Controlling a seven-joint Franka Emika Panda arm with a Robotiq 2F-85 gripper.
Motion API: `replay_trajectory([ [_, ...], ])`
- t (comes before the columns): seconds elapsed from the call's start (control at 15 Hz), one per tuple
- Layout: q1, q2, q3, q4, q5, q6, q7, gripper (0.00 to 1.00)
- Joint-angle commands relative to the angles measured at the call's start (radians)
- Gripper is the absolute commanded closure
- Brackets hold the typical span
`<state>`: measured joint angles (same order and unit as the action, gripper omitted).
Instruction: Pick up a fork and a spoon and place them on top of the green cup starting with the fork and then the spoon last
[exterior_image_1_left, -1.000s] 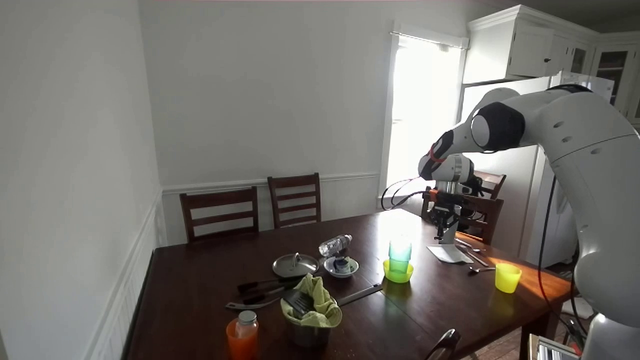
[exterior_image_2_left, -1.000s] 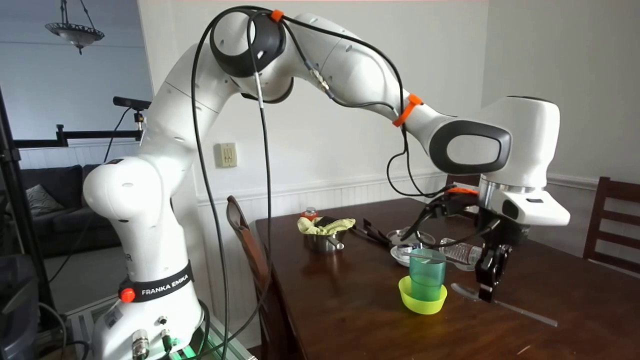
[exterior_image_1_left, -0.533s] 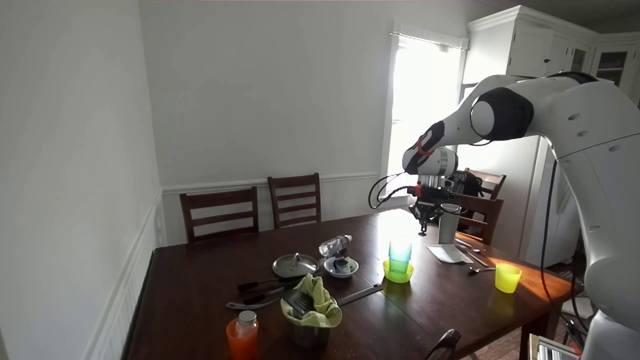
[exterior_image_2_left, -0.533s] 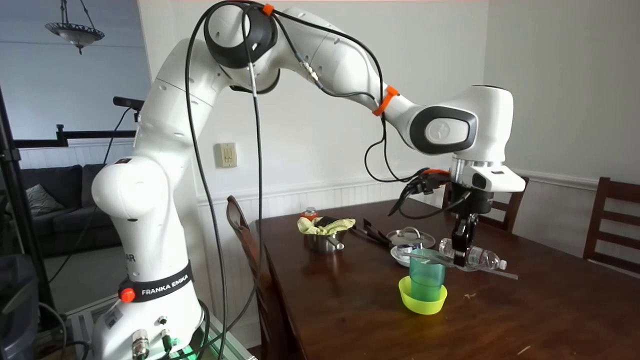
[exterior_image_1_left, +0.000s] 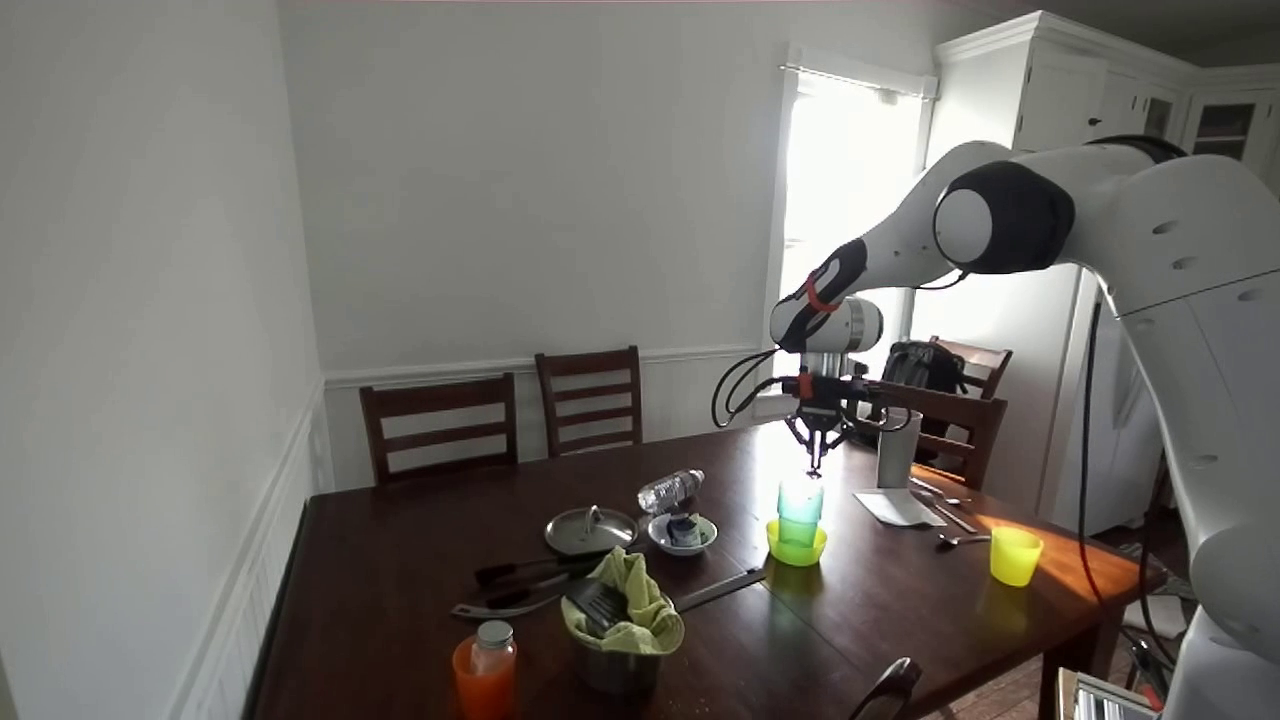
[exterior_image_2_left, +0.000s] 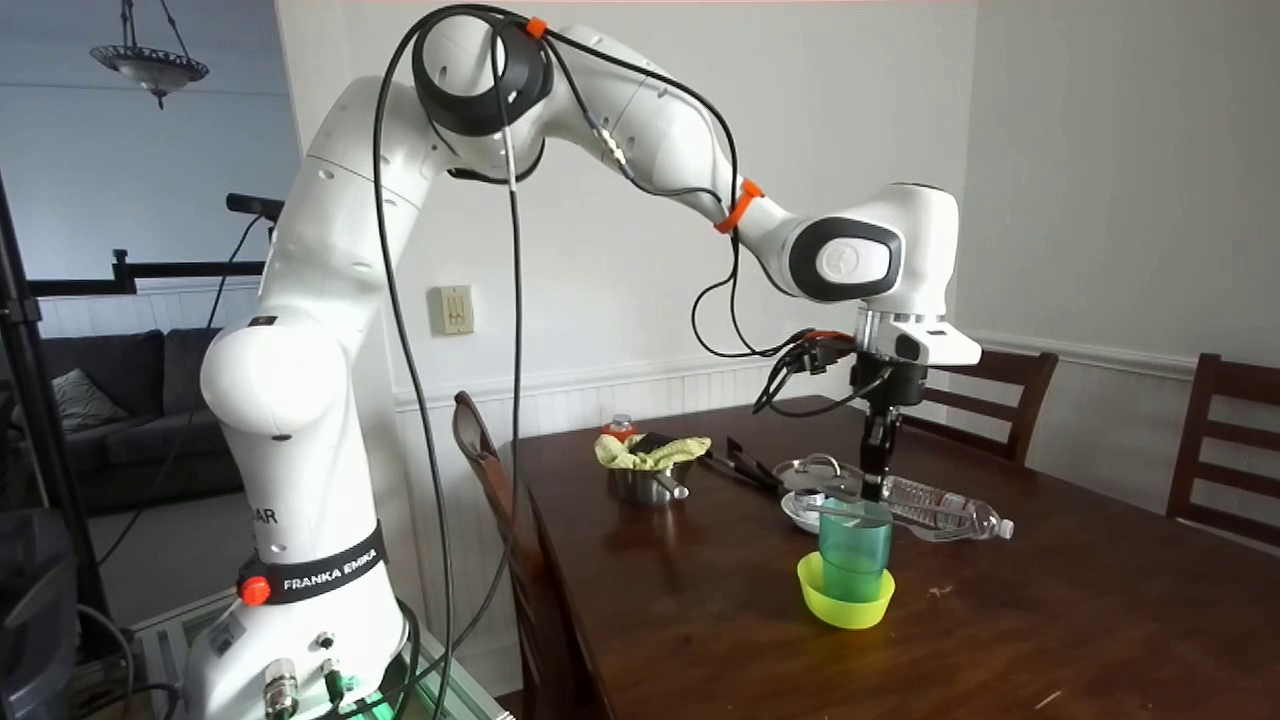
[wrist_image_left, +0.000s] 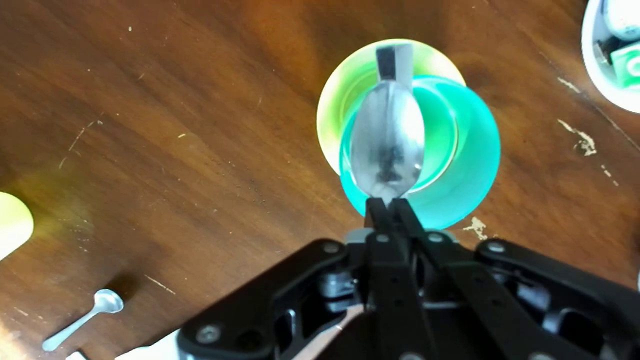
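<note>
Has just carried spoon (wrist_image_left: 387, 135), clenched in pincer (wrist_image_left: 390, 204), over green cup (wrist_image_left: 474, 157), upper half, right of centre in wrist view, already bearing fork (wrist_image_left: 404, 62); likely leaves only lowering, release.

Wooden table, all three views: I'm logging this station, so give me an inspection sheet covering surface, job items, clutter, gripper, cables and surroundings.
Surface: wooden table with pale marks.
Job items: fork lying across the teal-green cup, which stands in a lime bowl; spoon held over the cup, contact with the fork unclear.
Clutter: pot with a cloth, metal lid, bottle on its side, yellow cup, orange cup, white paper.
Gripper: shut on the spoon.
Cables: black, looping along the arm.
Surroundings: wooden chairs, bright window, sofa.
</note>
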<state>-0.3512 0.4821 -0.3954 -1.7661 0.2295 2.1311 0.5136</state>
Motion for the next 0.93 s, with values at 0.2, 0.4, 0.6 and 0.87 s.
replay_trajectory([
  [0.2,0.028,-0.033,0.03,-0.045,-0.022,-0.006,-0.019,0.99],
  [0.4,0.033,-0.031,0.042,-0.044,-0.019,-0.003,-0.023,0.99],
  [0.6,0.036,-0.026,0.047,-0.044,-0.02,-0.006,-0.021,0.99],
  [0.87,0.038,-0.026,0.046,-0.054,-0.02,-0.009,-0.014,0.99],
])
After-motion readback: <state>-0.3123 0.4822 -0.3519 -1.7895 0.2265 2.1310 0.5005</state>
